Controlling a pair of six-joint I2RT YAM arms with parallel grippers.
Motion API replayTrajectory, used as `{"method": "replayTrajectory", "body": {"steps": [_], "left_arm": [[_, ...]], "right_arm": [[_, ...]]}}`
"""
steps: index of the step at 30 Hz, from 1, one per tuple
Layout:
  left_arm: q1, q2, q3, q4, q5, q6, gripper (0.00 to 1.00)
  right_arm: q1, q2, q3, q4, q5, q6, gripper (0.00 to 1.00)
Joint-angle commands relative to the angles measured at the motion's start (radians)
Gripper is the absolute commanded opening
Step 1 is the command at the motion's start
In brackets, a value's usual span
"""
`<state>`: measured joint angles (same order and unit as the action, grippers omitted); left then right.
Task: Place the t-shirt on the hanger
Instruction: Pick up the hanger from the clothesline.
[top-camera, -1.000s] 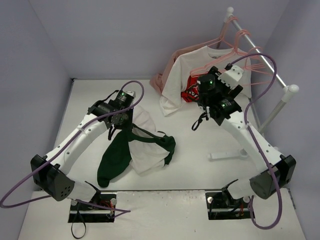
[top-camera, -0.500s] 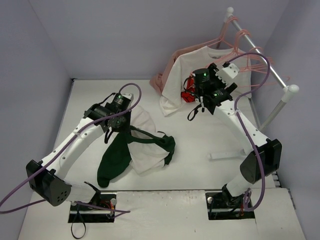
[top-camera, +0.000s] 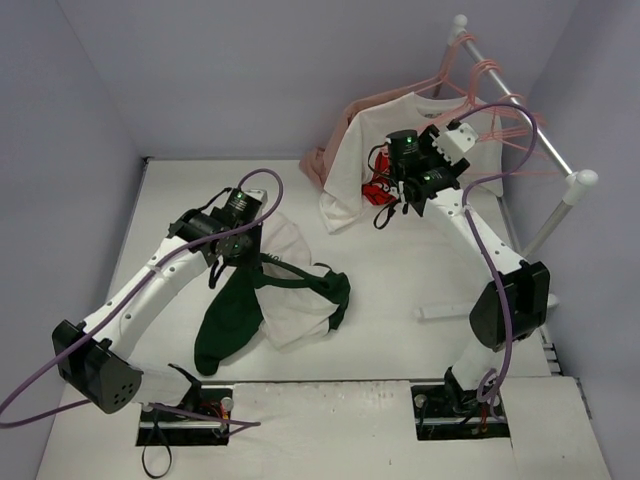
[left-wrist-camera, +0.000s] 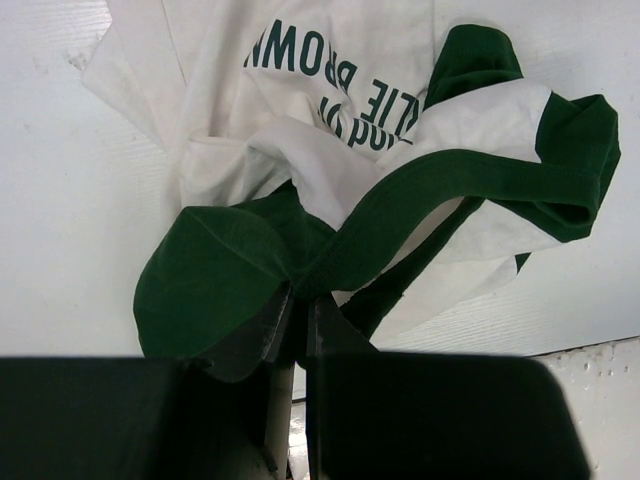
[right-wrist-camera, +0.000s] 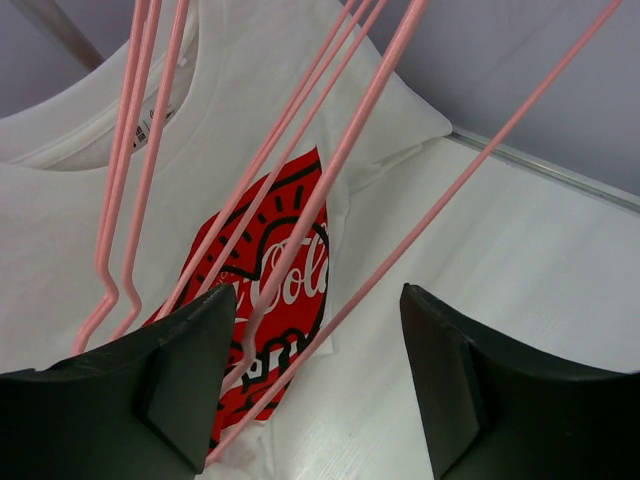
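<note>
the left arm (top-camera: 150, 280) reaches low over the white table (top-camera: 400, 280), left gripper (left-wrist-camera: 298, 310) pinched shut on a green fold of the t-shirt (top-camera: 290, 300) heaped centre-left, while the right arm (top-camera: 480, 240) stretches to the far-right rail (top-camera: 520, 110), right gripper (right-wrist-camera: 318, 320) open around a pink hanger (right-wrist-camera: 347, 150).

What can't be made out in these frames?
- Right wrist view: hooks of the thin pink wire hangers, cut off by the top edge; whether the right pincer touches one, unclear.
- Left wrist view: green lettering on the soft green-and-white t-shirt, partly folded under.
</note>
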<state>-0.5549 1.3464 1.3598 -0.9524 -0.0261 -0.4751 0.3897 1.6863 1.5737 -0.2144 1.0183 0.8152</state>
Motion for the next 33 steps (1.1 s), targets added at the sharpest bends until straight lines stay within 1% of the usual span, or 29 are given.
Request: {"method": "replayTrajectory", "body": {"steps": [1,2,3,6,7,10,11,13,14,20,21,23,24,30,32,33], "left_arm": [[0.007,-0.054,0.002,0.018,-0.008,0.012,0.0],[0.007,-0.058,0.0,0.017,-0.008,0.015,0.0],[0.007,-0.059,-0.001,0.018,-0.01,0.015,0.0],[0.009,-0.062,-0.004,0.017,-0.012,0.018,0.0],[0.01,-0.061,-0.004,0.017,-0.011,0.021,0.0],[0.013,-0.061,-0.001,0.017,-0.009,0.027,0.0],[0.017,-0.06,0.002,0.015,-0.006,0.028,0.0],[0.019,-0.057,0.004,0.015,-0.002,0.033,0.0],[0.021,-0.055,0.004,0.016,-0.001,0.035,0.0],[0.023,-0.038,0.007,0.018,0.009,0.039,0.0],[0.023,-0.035,0.008,0.018,0.009,0.039,0.0],[0.023,-0.032,0.01,0.018,0.01,0.041,0.0],[0.023,-0.032,0.013,0.018,0.012,0.042,0.0],[0.024,-0.04,0.016,0.018,0.011,0.046,0.0],[0.024,-0.041,0.01,0.018,0.009,0.046,0.0],[0.024,-0.041,0.006,0.018,0.011,0.046,0.0]], "right_arm": [[-0.011,-0.008,0.046,0.033,0.045,0.036,0.46],[-0.012,-0.02,0.035,0.033,0.046,0.036,0.39],[-0.011,-0.029,0.024,0.033,0.046,0.039,0.35],[-0.011,-0.066,-0.013,0.033,0.042,0.038,0.28],[-0.011,-0.095,-0.039,0.033,0.037,0.04,0.23],[-0.01,-0.157,-0.082,0.033,0.03,0.035,0.15],[-0.009,-0.185,-0.113,0.033,0.031,0.033,0.07],[-0.012,-0.21,-0.128,0.033,0.034,0.026,0.01],[-0.011,-0.222,-0.143,0.033,0.035,0.022,0.0],[-0.011,-0.288,-0.194,0.033,0.014,0.004,0.01],[-0.011,-0.29,-0.196,0.033,0.015,0.005,0.09],[-0.011,-0.285,-0.192,0.033,0.018,0.005,0.2],[-0.011,-0.28,-0.186,0.033,0.02,0.005,0.23],[-0.011,-0.255,-0.168,0.033,0.033,-0.008,0.24],[-0.012,-0.25,-0.175,0.033,0.043,-0.008,0.27],[-0.016,-0.242,-0.175,0.033,0.042,-0.007,0.29]]}}
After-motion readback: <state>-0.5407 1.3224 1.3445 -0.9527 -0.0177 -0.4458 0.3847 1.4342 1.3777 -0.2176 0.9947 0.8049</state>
